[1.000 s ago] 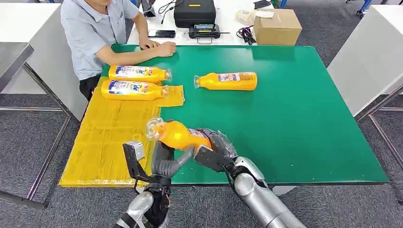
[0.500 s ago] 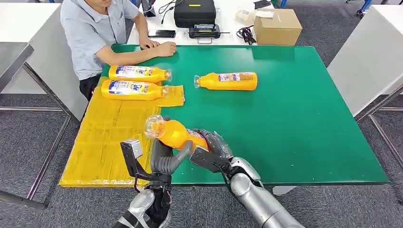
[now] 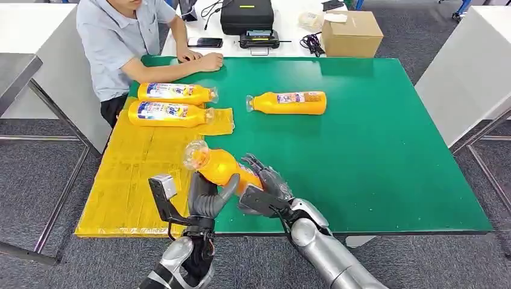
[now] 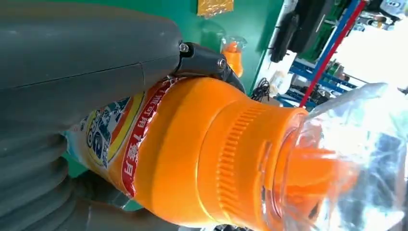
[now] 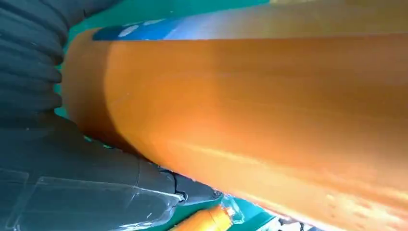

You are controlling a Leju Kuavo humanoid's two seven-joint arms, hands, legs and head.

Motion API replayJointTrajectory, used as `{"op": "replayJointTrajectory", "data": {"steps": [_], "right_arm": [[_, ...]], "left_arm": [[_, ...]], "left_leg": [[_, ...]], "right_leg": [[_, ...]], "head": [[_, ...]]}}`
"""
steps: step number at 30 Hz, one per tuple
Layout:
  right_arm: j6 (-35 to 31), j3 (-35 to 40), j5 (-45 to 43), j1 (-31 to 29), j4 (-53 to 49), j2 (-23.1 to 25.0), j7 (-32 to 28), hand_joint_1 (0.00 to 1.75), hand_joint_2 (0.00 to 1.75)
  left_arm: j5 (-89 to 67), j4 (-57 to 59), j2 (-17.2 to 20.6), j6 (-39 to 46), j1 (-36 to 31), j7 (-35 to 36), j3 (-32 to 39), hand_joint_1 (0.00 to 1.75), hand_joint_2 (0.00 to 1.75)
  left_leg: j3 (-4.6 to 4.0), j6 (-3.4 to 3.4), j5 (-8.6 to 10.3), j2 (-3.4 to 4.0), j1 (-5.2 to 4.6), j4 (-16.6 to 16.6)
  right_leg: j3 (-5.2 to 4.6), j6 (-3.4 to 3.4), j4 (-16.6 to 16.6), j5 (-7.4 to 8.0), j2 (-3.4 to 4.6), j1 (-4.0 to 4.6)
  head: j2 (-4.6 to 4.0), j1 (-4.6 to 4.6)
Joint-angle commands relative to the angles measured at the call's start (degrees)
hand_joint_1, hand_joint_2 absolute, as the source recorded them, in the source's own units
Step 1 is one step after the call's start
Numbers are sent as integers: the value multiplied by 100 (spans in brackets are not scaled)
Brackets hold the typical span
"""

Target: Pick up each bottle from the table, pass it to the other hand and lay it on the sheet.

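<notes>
An orange bottle (image 3: pixel 220 167) with a clear cap hangs over the table's front edge, cap toward the yellow sheet (image 3: pixel 138 174). My left hand (image 3: pixel 205 198) grips it from below near the neck, with thumb and fingers around it. My right hand (image 3: pixel 268 186) holds its base end, fingers raised a little over the label. In the left wrist view the bottle (image 4: pixel 202 159) sits in the hand; in the right wrist view its side (image 5: pixel 250 110) lies against the palm. Two bottles (image 3: pixel 175 93) (image 3: pixel 169 113) lie on the sheet's far end. Another bottle (image 3: pixel 288 102) lies on the green table (image 3: pixel 373 156).
A person (image 3: pixel 120 36) sits at the far left corner with an arm resting on the table. Behind the table stand a cardboard box (image 3: pixel 351 33), a black case (image 3: pixel 246 15) and a phone (image 3: pixel 205 43).
Both hands and the bottle have risen slightly. The left hand has closed further around the neck end, and the right hand's fingers have lifted a little.
</notes>
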Motion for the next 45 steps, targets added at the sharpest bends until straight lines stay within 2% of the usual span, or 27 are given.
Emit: {"op": "replayJointTrajectory", "data": {"steps": [1, 12, 14, 17, 18, 19, 20, 21, 22, 23, 25, 27, 29, 31, 32, 33, 35, 36, 42, 43, 45], "right_arm": [[-141, -124, -89, -115, 475, 64, -22, 0, 175], [-182, -155, -89, -83, 478, 59, -35, 0, 175], [-372, -287, -91, 66, 452, 42, -70, 0, 175], [-823, -649, -19, 417, 352, 39, -139, 0, 175], [-926, -821, 73, 528, 317, 43, -179, 0, 175], [-963, -971, 130, 593, 283, 52, -208, 0, 175], [-948, -1064, 135, 630, 252, 51, -219, 0, 175], [-930, -1200, 150, 670, 194, 56, -255, 0, 175], [-914, -1276, 173, 686, 156, 51, -277, 0, 175], [-895, -1380, 207, 697, 97, 56, -320, 0, 175], [-900, -1525, 309, 710, -68, 60, -412, 0, 175], [-993, -1687, 436, 801, -365, 84, -434, 0, 175], [-998, -1843, 418, 904, -569, 137, -414, 0, 175], [-983, -2011, 418, 962, -595, 158, -327, 0, 175], [-954, -2066, 415, 947, -537, 155, -329, 0, 175], [-907, -2141, 411, 916, -459, 153, -359, 0, 175], [-820, -2213, 374, 879, -436, 162, -444, 0, 175], [-788, -2229, 374, 862, -445, 163, -465, 0, 175], [-787, -2237, 375, 851, -467, 179, -465, 0, 175], [-709, -2246, 373, 831, -465, 192, -472, 0, 175], [-610, -2225, 393, 766, -428, 187, -478, 0, 175]], "left_arm": [[-217, -351, 102, 130, 91, 11, 40, 175, 175], [-341, -384, 148, 201, 82, -27, 48, 175, 175], [-825, -366, 237, 621, 32, -172, 34, 175, 175], [-2228, 205, 501, 1514, -248, 46, -79, 175, 175], [-2821, 449, 464, 1609, -308, -2, 123, 175, 175], [-4251, 633, 261, 1620, -262, -39, 711, 175, 175], [-5008, 645, 163, 1620, -225, -4, 1123, 175, 175], [-6436, 564, -105, 1620, -119, 133, 1739, 175, 175], [-6928, 512, -129, 1620, -121, 170, 1983, 175, 175], [-8255, 264, -297, 1620, -56, 251, 2590, 175, 175], [-9818, -182, -501, 1620, -18, 343, 3413, 175, 175], [-10578, -354, -411, 1620, -44, 585, 3695, 175, 175], [-10983, -431, -228, 1620, -55, 893, 3688, 175, 175], [-11467, -434, 120, 1620, -93, 1467, 3446, 175, 175], [-11986, -138, 369, 1620, -192, 2001, 3199, 175, 175], [-12025, 411, 939, 1620, -432, 2861, 2415, 175, 175], [-12025, 1627, 1230, 1620, -977, 3384, 1841, 175, 175], [-12025, 2019, 1287, 1331, -1192, 3550, 1641, 175, 175], [-12025, 2148, 1267, 1344, -1280, 3591, 1601, 175, 175], [-12025, 2521, 1320, 1025, -1475, 3851, 1383, 175, 175], [-12025, 2935, 1346, 715, -1715, 3944, 1300, 175, 175]], "left_leg": [[26, -16, -12, 9, 9, 1], [18, -10, -6, 7, 5, -3], [20, -11, -6, 7, 5, -4], [28, -13, -5, -5, 9, -10], [27, -11, -2, -8, 6, -12], [24, -10, -1, -8, 5, -11], [26, -11, -1, -8, 5, -12], [19, -9, -2, -2, 5, -8], [33, -15, -9, 9, 9, -7], [18, -11, -6, 8, 8, -3], [17, -11, -8, 9, 7, 2], [10, -12, -10, 25, 7, 7], [13, -15, -11, 29, 10, 6], [13, -13, -5, 23, 5, -1], [27, -20, -9, 26, 9, -2], [18, -12, -2, 17, 5, -5], [26, -16, 4, -5, 6, -13], [30, -21, 1, -11, 11, -9], [15, -18, 6, -1, 10, -2], [24, -20, 2, 1, 16, 0], [13, -17, 8, 0, 8, -1]], "right_leg": [[24, -18, -1, -9, 5, 10], [16, -12, -4, -5, 4, 6], [17, -13, -4, -5, 4, 6], [30, -15, -11, -7, -9, 10], [28, -13, -11, -6, -11, 7], [24, -11, -10, -5, -11, 5], [26, -13, -11, -5, -10, 5], [18, -10, -9, -3, -4, 5], [30, -18, -10, -5, 5, 11], [16, -13, -5, -3, 5, 8], [14, -13, 0, -5, 6, 8], [2, -14, 6, -3, 21, 7], [7, -17, 4, -3, 20, 10], [4, -15, 2, -3, 10, 6], [16, -22, 2, -7, 12, 10], [8, -13, -1, -3, 4, 6], [19, -16, -5, -4, -13, 6], [27, -21, -3, -8, -16, 10], [9, -12, 3, -4, -5, 7], [21, -17, 2, -8, -4, 14], [10, -12, 5, -4, -4, 6]], "head": [[0, 0], [0, 0], [0, 0], [0, 0], [0, 0], [0, 0], [0, 0], [0, -2], [0, -2], [0, -2], [0, 0], [0, -2], [0, 0], [0, 0], [0, 0], [0, -2], [0, 2], [0, 2], [0, 0], [0, 7], [0, 0]]}}
